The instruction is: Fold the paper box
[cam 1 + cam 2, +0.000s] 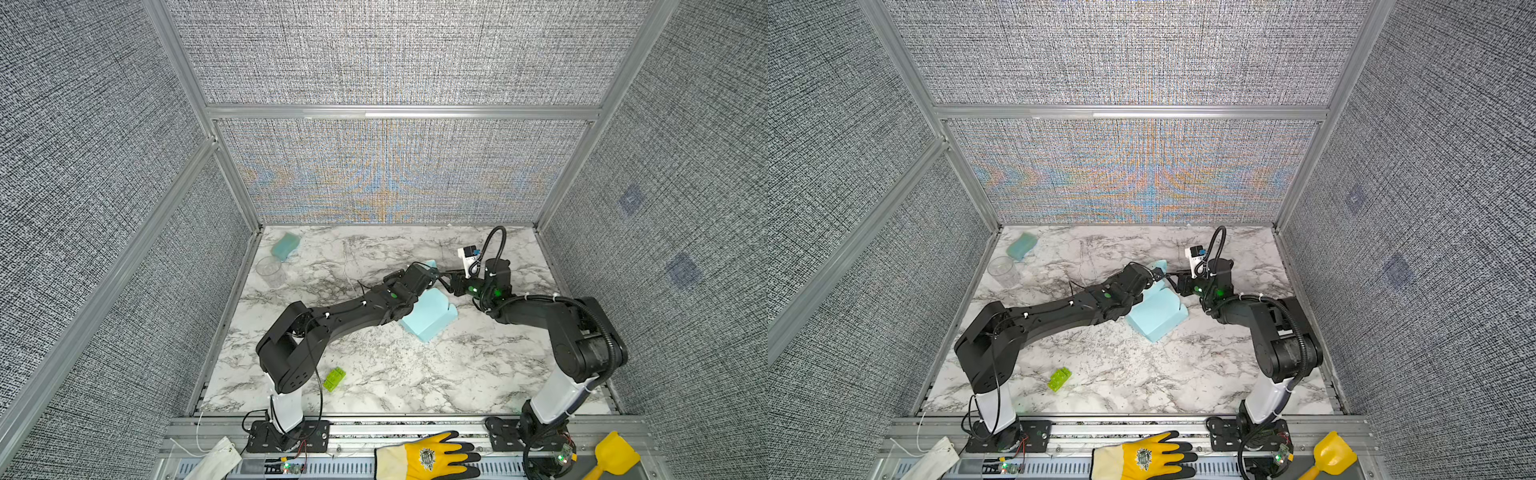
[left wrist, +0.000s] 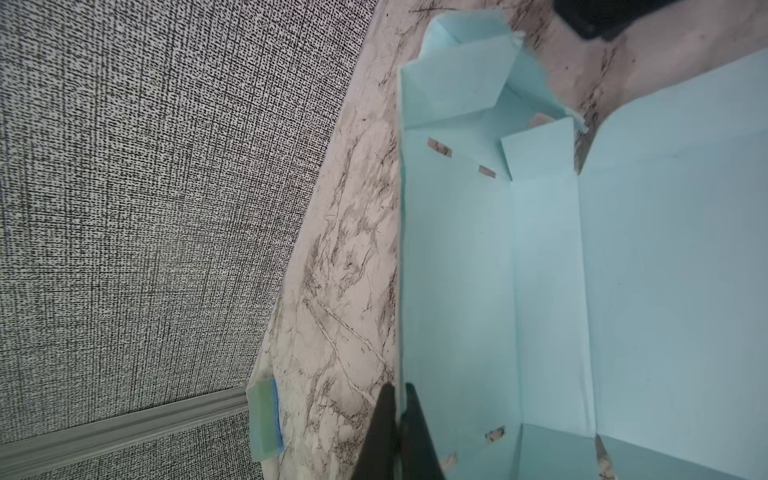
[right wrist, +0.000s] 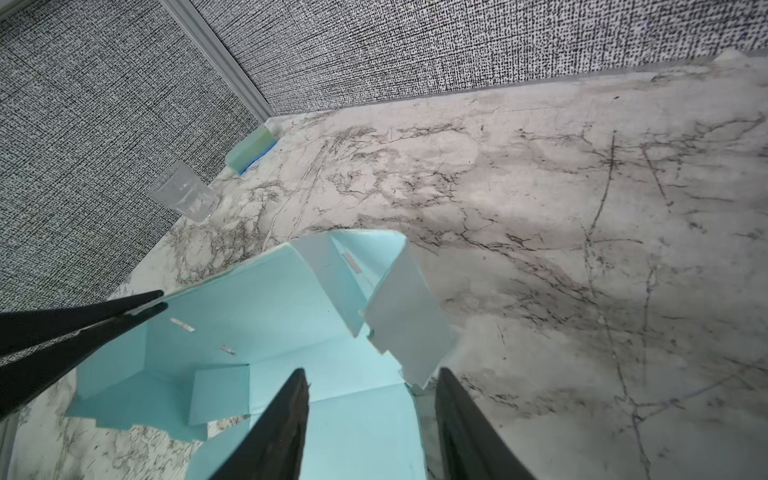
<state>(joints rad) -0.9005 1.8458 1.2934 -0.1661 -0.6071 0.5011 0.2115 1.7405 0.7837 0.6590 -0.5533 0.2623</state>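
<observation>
- Left wrist view: left gripper (image 2: 398,419) clamps the paper box (image 2: 540,291) by its wall rim, mid-bench (image 1: 374,374) towards the far edge; it should hold firm.
- The right gripper (image 3: 372,372), jaws apart by the loose flap (image 3: 409,328), should tuck it gently inward.

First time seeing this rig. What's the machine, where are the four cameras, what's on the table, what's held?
The machine is two black robot arms, the left arm and the right arm, mounted at the near edge of a marble table. Each ends in a two-finger gripper. Two pictures look down from overhead, side by side, nearly identical. The other two come from a camera on each wrist. On the table: the half-folded paper box, a green brick, a teal sponge and a clear cup. The left gripper is shut on the edge of one box wall. The right gripper is open, close to a loose flap, gripping nothing.
</observation>
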